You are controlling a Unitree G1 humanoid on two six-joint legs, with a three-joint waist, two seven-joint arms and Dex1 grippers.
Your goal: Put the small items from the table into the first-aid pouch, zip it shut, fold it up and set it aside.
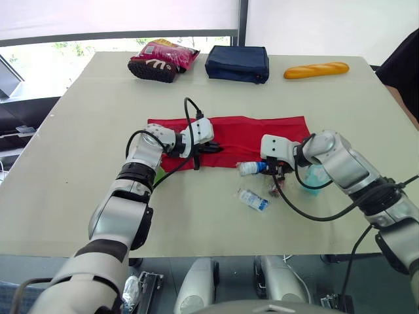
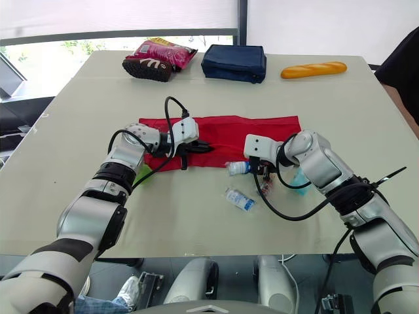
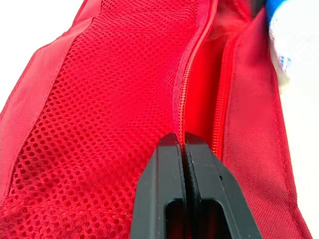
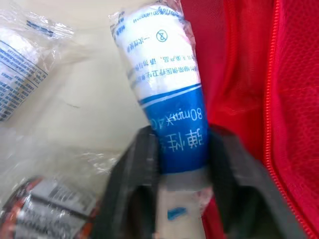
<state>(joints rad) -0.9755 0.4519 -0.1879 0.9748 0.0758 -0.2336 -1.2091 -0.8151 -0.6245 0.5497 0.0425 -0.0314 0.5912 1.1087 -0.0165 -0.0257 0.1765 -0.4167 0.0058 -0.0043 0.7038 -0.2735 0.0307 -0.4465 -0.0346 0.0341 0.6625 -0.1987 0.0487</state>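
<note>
The red first-aid pouch (image 1: 249, 134) lies unfolded across the middle of the table. My left gripper (image 3: 183, 144) is shut on the pouch's mesh pocket edge beside the zip (image 3: 185, 84), at the pouch's left part. My right gripper (image 4: 182, 149) is closing on a blue-and-white bandage roll (image 4: 167, 94) at the pouch's front edge, seen as the roll (image 1: 251, 168) in the head view. A wrapped white packet (image 1: 253, 199) lies on the table in front of it. A small red-and-dark item (image 4: 47, 206) lies by the right gripper, and a teal item (image 1: 317, 175) sits behind my right forearm.
At the table's far edge stand a dark blue bag (image 1: 237, 63), a red snack bag on a dark shoe (image 1: 160, 60) and a bread loaf (image 1: 316, 69). A person's dark sleeve (image 1: 404, 65) shows at the right edge.
</note>
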